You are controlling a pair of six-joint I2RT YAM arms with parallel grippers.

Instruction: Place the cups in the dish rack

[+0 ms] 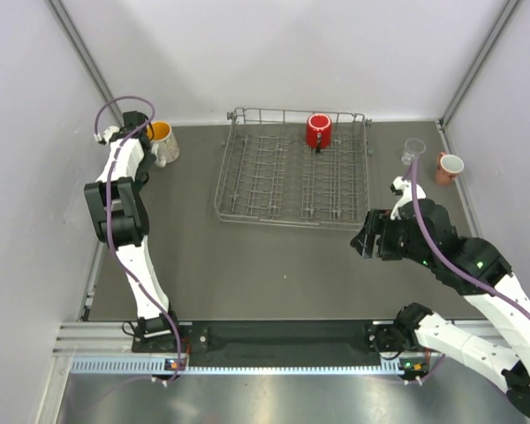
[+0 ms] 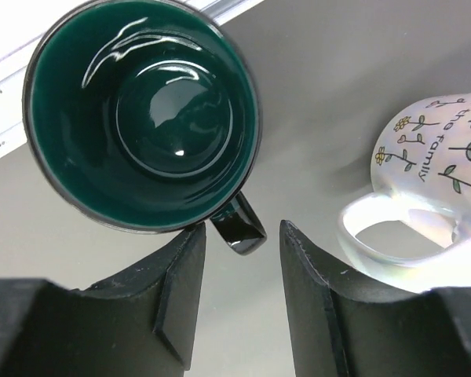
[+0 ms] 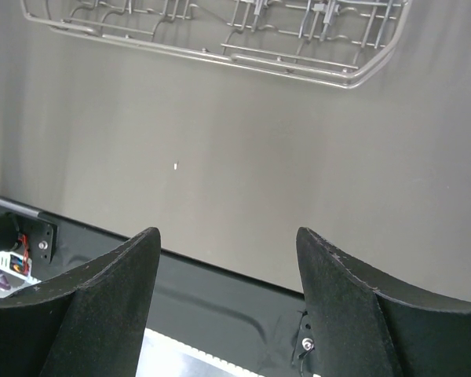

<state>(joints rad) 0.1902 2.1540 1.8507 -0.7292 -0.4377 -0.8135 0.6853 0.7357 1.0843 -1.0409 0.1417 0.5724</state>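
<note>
Red mug (image 1: 318, 131) sits in the dish rack (image 1: 221, 199); green mug (image 2: 141, 110), white mug (image 1: 165, 141), glass (image 1: 413, 148) and pink mug (image 1: 449, 166) wait outside it. Left end effector (image 2: 239, 229) and right end effector (image 3: 228, 232) are spread, gripping nothing.

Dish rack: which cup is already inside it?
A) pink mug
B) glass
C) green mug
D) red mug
D: the red mug sits inside the dish rack at its far side, while the glass and pink mug stand outside to its right and the green mug is off by the left gripper.
</note>
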